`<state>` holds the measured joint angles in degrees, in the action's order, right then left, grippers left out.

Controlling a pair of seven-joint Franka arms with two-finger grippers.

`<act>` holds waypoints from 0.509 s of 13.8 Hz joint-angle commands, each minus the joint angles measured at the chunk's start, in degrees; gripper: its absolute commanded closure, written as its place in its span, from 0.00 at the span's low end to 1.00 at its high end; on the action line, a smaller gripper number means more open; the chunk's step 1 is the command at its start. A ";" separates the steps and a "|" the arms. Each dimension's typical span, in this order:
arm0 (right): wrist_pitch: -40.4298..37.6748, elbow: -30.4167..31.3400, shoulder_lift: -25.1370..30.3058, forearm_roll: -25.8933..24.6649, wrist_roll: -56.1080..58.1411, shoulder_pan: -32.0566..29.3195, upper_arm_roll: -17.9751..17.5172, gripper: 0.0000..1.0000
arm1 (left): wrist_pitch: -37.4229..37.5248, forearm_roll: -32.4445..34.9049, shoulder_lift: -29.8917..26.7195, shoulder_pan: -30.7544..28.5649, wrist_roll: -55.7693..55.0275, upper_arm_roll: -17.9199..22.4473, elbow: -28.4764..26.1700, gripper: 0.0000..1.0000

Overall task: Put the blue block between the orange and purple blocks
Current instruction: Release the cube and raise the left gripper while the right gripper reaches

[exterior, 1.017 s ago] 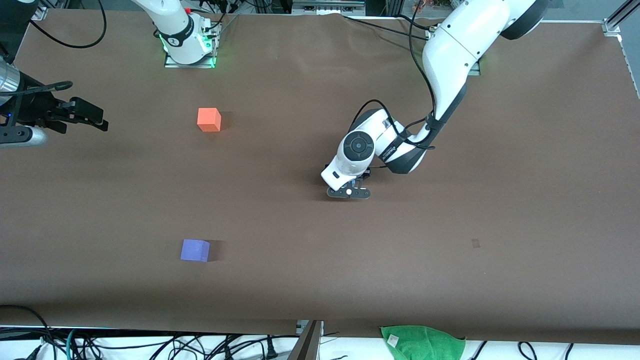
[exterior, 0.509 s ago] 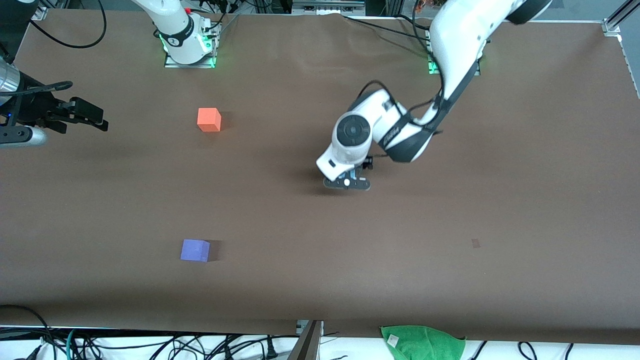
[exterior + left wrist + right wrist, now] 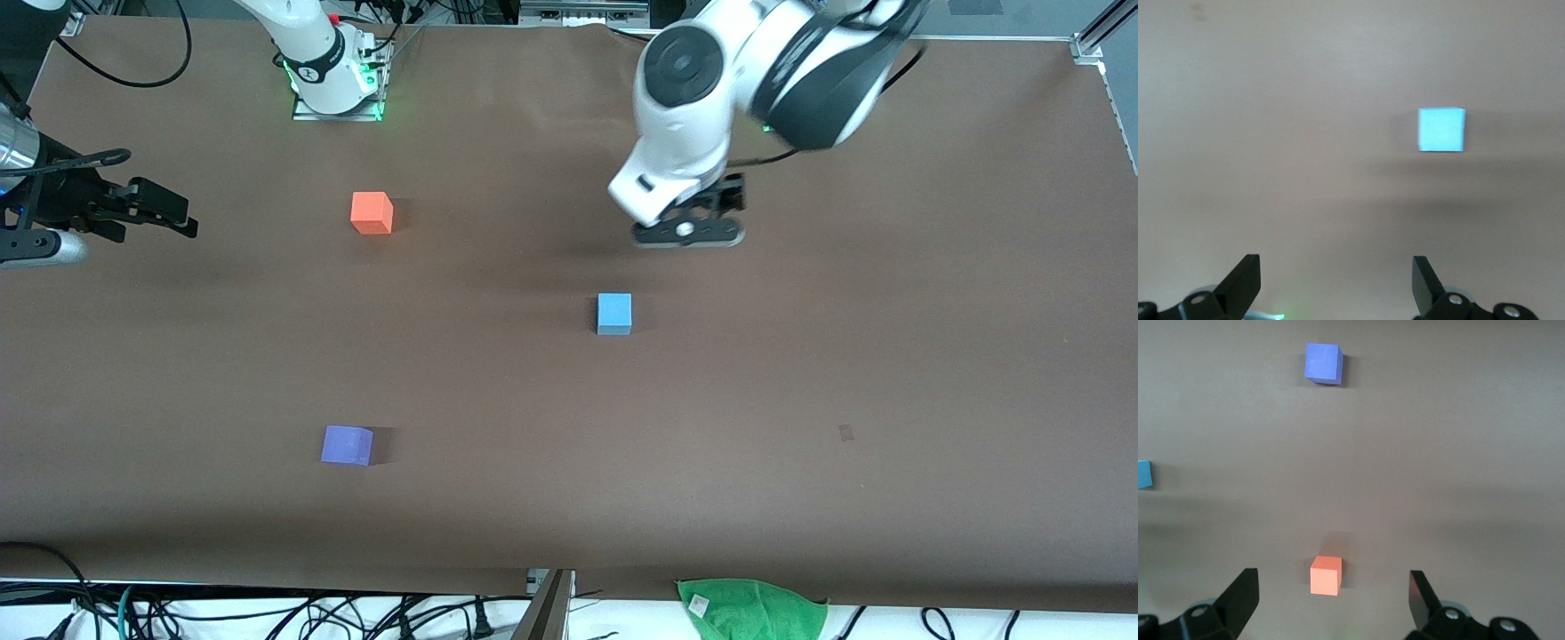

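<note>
1. From my end the blue block (image 3: 614, 313) sits flat on the table (image 3: 800, 373), alone, roughly mid-table. It's closer to the front camera than the orange block (image 3: 372, 212) and farther than the purple block (image 3: 347, 444), but well off toward the left arm's end from both. Nothing is touching it.
2. Left gripper (image 3: 689, 233) is up in the air over bare table, just on the base side of the blue block. Fingers are spread wide with nothing between them; the left wrist view shows both tips (image 3: 1245, 283) apart and the blue block (image 3: 1441, 129) sitting clear of them on the surface.
3. Right gripper (image 3: 147, 209) hangs at the right arm's end of the table, that arm waiting. Fingers spread there too, per the right wrist view (image 3: 1241, 593), nothing in them.
4. Room: lots. The stretch between orange and purple is plain brown surface, and so is the strip from the blue block over to it.
5. Edges: a green cloth (image 3: 751, 609) sits just off the table's front edge, with cables (image 3: 267, 613) along there as well.
6. Hard to see: the right arm is mostly cut off by the frame edge. In the right wrist view the blue block (image 3: 1143, 474) is clipped at the border; orange (image 3: 1325, 575) and purple (image 3: 1323, 363) show whole.
</note>
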<state>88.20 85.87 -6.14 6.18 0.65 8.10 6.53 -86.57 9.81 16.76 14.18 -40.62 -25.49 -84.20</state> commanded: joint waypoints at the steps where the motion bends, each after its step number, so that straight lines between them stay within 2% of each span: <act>1: 0.48 -0.53 -1.14 0.15 0.05 -0.02 -0.91 0.01 | 0.70 -0.50 -5.05 -9.65 10.17 -0.26 -1.76 0.00; 2: 1.35 -0.53 -1.93 0.06 0.32 0.08 -0.91 0.01 | 0.70 -0.85 -6.11 -13.70 14.13 -0.35 -1.76 0.00; 3: 2.66 -0.53 -4.81 0.32 0.75 -0.10 -0.82 0.01 | 0.70 -1.28 -7.08 -17.65 17.56 -0.44 -1.58 0.00; 5: 1.55 -0.79 -11.75 0.06 1.02 0.86 -0.82 0.01 | 0.70 -1.90 -7.00 -22.86 21.89 -0.26 2.18 0.00; 7: 1.27 -0.27 -11.52 0.75 0.76 0.96 -0.91 0.01 | 0.18 -2.25 -6.39 -26.11 22.61 0.00 2.81 0.00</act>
<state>89.98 86.53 -16.13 6.21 0.75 8.76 5.72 -86.10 8.65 10.39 -9.81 -19.18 -24.92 -82.16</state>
